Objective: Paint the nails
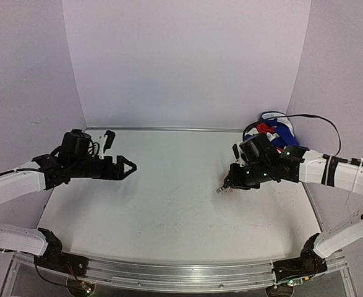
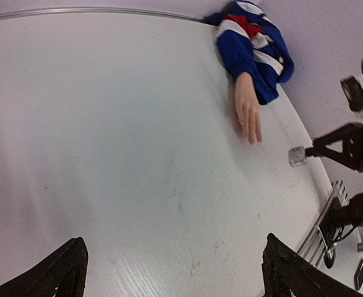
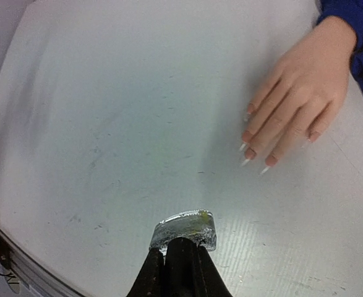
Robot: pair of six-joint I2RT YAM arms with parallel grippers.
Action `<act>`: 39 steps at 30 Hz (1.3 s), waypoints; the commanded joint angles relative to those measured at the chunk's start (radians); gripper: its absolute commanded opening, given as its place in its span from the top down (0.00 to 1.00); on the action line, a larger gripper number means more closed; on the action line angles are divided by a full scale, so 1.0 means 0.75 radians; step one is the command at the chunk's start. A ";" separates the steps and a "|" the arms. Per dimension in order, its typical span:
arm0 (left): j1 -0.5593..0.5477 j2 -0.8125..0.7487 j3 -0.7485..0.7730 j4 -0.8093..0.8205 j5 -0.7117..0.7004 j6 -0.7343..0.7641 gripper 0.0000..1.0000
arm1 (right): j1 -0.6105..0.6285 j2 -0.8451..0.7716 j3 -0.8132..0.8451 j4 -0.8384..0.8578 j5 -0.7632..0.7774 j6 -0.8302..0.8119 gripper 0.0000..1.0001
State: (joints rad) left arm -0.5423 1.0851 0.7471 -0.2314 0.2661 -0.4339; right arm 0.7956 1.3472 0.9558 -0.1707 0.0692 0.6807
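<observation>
Nails (image 3: 250, 151), perhaps five, one mannequin hand (image 3: 298, 93)

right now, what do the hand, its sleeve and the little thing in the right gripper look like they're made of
The mannequin hand: smooth matte skin-coloured plastic or rubber, judging by its even, poreless surface. The sleeve: soft fabric, creased and bunched. The small piece in the right gripper: silvery and glossy with bright glints, maybe foil or clear plastic; cannot tell which.
</observation>
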 commanded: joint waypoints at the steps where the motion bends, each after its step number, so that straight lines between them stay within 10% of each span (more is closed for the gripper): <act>1: -0.263 0.018 0.011 0.323 -0.152 0.250 0.01 | 0.007 0.051 0.070 0.211 -0.227 0.029 1.00; 13: -0.676 0.336 -0.134 0.892 -0.387 0.946 0.08 | 0.214 0.236 0.261 0.317 -0.330 0.094 1.00; 28: -0.797 0.570 -0.094 1.126 -0.594 1.062 0.44 | 0.313 0.246 0.314 0.314 -0.261 0.157 1.00; 39: -0.834 0.550 -0.100 1.131 -0.626 1.047 0.45 | 0.316 0.302 0.355 0.293 -0.234 0.174 1.00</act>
State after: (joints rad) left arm -1.1576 1.5135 0.6399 0.5518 -0.1787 0.3454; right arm 1.0267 1.5532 1.1633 0.0437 -0.1265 0.8021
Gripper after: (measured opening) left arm 0.562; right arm 0.138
